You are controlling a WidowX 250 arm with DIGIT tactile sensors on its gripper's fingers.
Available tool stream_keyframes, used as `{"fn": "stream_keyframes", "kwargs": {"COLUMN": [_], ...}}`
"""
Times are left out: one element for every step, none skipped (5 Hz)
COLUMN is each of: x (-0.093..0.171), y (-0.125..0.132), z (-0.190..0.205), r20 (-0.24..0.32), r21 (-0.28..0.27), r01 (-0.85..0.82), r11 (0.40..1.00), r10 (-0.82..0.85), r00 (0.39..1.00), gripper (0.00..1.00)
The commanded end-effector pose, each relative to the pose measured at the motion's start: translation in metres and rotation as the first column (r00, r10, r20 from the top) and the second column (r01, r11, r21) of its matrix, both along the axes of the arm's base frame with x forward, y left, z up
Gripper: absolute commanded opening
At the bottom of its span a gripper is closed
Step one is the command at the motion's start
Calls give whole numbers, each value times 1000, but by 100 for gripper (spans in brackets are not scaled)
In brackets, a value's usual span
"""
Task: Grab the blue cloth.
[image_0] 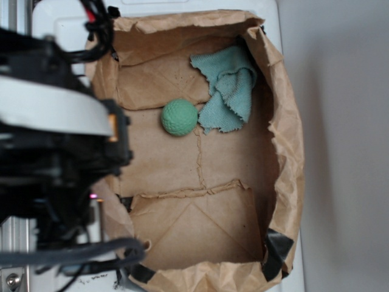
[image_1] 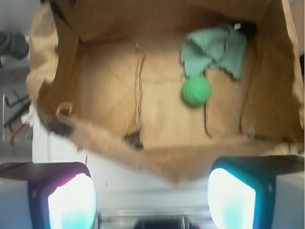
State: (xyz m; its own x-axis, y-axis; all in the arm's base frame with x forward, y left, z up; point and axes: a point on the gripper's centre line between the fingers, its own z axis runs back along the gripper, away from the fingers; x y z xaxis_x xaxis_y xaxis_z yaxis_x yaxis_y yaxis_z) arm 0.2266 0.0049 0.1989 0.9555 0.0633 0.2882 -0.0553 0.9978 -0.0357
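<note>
The blue cloth (image_0: 228, 91) is a crumpled pale teal rag with frayed edges, lying in the far right corner of an open brown paper bag tray (image_0: 287, 140). In the wrist view the cloth (image_1: 217, 50) lies at the upper right, touching a dimpled green ball (image_1: 196, 91). My gripper (image_1: 151, 200) is open and empty, its two glowing fingers (image_1: 71, 200) wide apart. It hangs outside the tray's near rim (image_1: 167, 160), well away from the cloth. In the exterior view only the arm (image_0: 55, 140) shows at the left.
The green ball (image_0: 179, 117) sits just left of the cloth on the tray floor. The tray has raised crumpled paper walls all round. A white surface (image_1: 143, 183) lies under the gripper. Cables (image_0: 91, 252) hang by the arm.
</note>
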Motion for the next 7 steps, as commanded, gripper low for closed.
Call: {"fn": "stream_keyframes", "kwargs": {"x": [48, 65, 81, 88, 88, 88, 88], "y": [19, 28, 39, 50, 50, 50, 50], "z": [-12, -26, -44, -62, -62, -62, -62], "r20": [47, 9, 11, 7, 7, 7, 7], "r21": [-39, -13, 15, 66, 66, 66, 66], "r01": [-1, -37, -71, -138, -138, -138, -138], "r11": [999, 999, 997, 988, 988, 988, 988], "r10": [3, 37, 71, 138, 138, 138, 138], "r00": [999, 999, 997, 990, 990, 990, 990], "gripper": [100, 100, 100, 100, 100, 100, 100]}}
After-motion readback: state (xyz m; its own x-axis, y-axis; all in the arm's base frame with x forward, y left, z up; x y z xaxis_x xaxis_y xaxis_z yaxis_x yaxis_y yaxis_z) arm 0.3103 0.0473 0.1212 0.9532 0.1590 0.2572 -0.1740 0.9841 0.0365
